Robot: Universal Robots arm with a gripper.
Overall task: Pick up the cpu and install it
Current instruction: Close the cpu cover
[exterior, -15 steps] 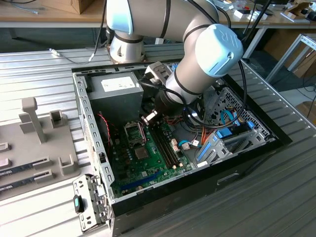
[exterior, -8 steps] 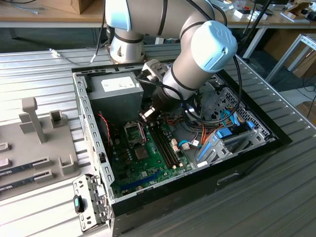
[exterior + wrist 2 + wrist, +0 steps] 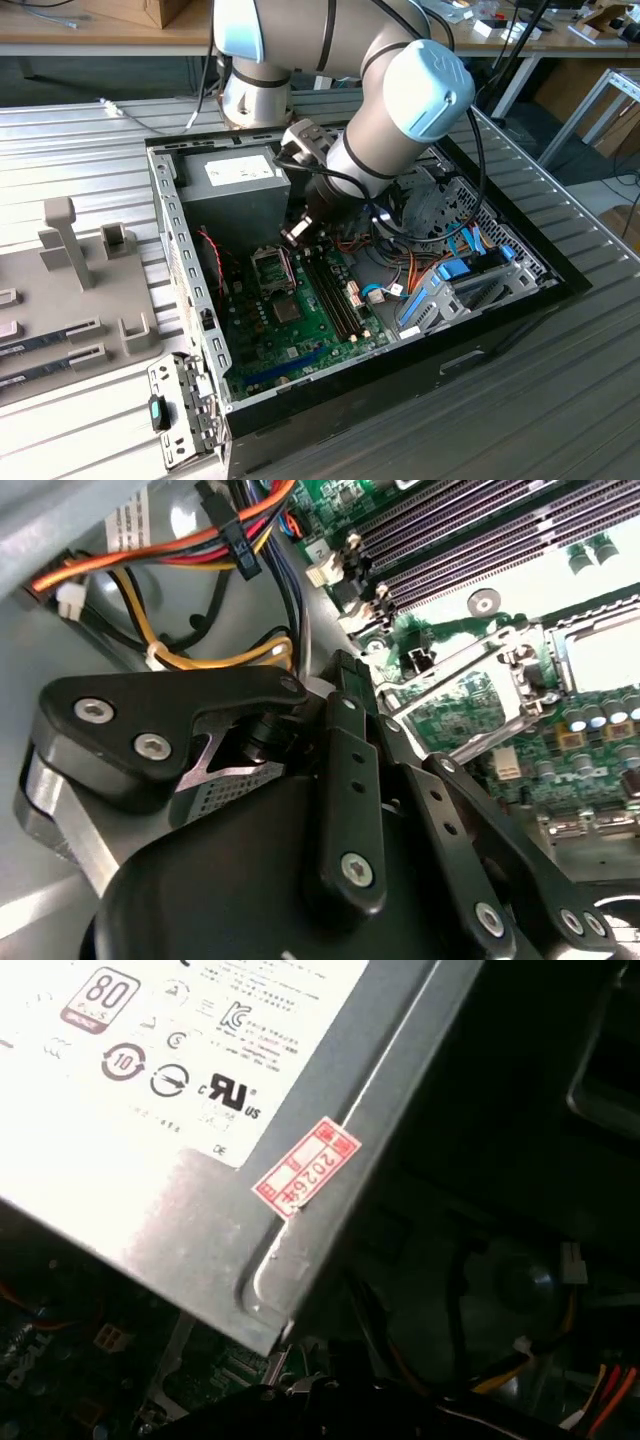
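We see the open computer case [image 3: 520, 262] on the tabletop [image 3: 90, 150], our arm reaching inside beside the power-supply box [image 3: 235, 178]. The pincer [image 3: 297, 228] hangs just above the motherboard's open socket [image 3: 272, 268]; whether it grips the cpu we cannot tell. Descend squarely, we judge.

A robotics lab or workshop: an opened computer case [image 3: 400, 330] lies mid-frame on a ribbed metal table [image 3: 90, 150], a grey fixture plate [image 3: 70, 290] sits at the left edge, and wooden workbenches [image 3: 90, 35] with clutter line the top.
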